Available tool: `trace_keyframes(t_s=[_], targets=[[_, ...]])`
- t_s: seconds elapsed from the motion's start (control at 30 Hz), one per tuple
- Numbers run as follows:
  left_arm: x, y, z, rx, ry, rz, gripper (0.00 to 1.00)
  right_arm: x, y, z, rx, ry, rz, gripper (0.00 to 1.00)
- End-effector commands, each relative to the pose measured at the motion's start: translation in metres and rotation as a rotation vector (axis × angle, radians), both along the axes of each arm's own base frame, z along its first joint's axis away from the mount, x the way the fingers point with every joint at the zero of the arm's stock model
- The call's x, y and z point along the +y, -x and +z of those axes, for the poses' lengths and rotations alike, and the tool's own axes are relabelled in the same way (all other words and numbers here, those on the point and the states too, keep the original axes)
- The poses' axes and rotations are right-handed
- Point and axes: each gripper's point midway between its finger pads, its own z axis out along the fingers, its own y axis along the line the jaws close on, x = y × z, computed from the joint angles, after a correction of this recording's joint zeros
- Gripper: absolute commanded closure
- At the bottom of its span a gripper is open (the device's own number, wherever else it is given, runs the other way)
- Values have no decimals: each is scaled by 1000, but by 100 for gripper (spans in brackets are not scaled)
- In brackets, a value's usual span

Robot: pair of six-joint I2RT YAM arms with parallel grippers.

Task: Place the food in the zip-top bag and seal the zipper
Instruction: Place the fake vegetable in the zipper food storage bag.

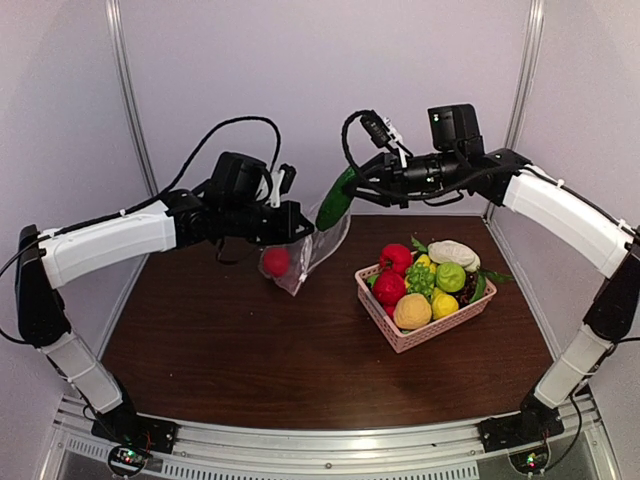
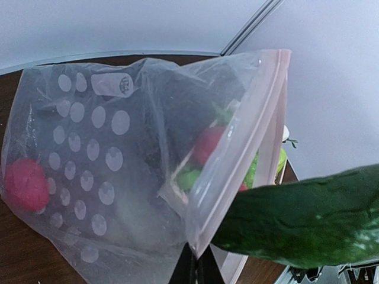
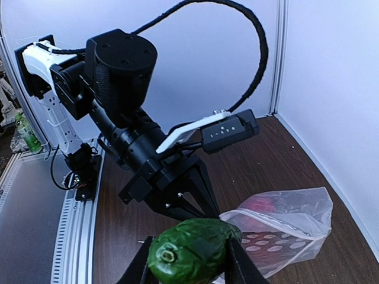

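The left claw (image 1: 297, 222) pinches the zip-top bag (image 1: 312, 252) at its rim. The right claw (image 1: 352, 190) grips a cucumber (image 1: 335, 205) just beside the bag's mouth; a red fruit (image 1: 276, 261) lies inside.

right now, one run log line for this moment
left gripper: shut on zip-top bag rim | right gripper: shut on cucumber at bag mouth | in bag: red fruit | basket: other food

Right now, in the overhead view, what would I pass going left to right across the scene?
Left arm's white forearm → red toy fruit inside the zip-top bag → cucumber → pink basket of toy food.
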Motion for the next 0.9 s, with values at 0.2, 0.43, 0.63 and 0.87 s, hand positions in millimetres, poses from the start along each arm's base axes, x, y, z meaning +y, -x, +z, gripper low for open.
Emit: trace_keyframes(t_s=[0.2, 0.43, 0.63, 0.87], targets=[[-4, 7, 50, -71, 102, -27, 100, -2, -21, -39, -81, 141, -112, 77], [2, 6, 53, -93, 82, -11, 100, 17, -51, -51, -15, 180, -168, 36], [9, 1, 43, -97, 43, 17, 100, -10, -28, -15, -64, 195, -176, 16], [13, -3, 32, -99, 24, 28, 100, -87, -28, -42, -5, 274, -307, 18]])
